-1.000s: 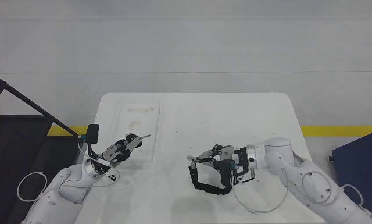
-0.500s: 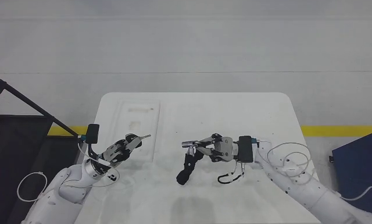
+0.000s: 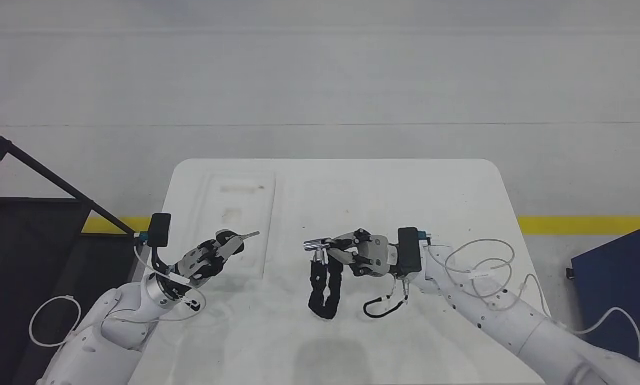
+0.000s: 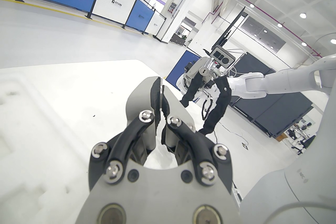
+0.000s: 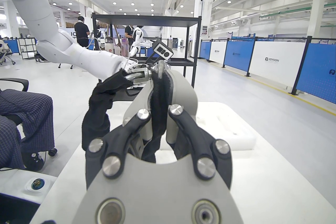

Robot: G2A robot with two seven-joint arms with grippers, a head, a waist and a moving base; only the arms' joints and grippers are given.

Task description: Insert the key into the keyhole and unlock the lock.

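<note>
My right gripper (image 3: 340, 251) is shut on the lock (image 3: 318, 248), a metal cylinder on a cable loop in a black fabric sleeve (image 3: 322, 287). It holds the lock above the table's middle, and the loop hangs above the tabletop. In the left wrist view the keyhole face (image 4: 202, 70) points toward my left gripper (image 4: 159, 84). In the right wrist view the sleeve (image 5: 157, 104) runs between the shut fingers. My left gripper (image 3: 226, 247) sits at the table's left side, shut on the key (image 3: 249, 234), whose thin blade sticks out toward the lock. A gap separates key and lock.
A white foam tray (image 3: 238, 197) lies at the back left of the white table (image 3: 440, 195), just beyond my left gripper. A thin black cable (image 3: 384, 306) dangles under my right wrist. A black stand pole (image 3: 50, 180) crosses at the far left.
My right arm has lifted the lock higher and carried it left toward the key; the sleeve loop has swung round to hang below the lock. The left arm has stayed still.
</note>
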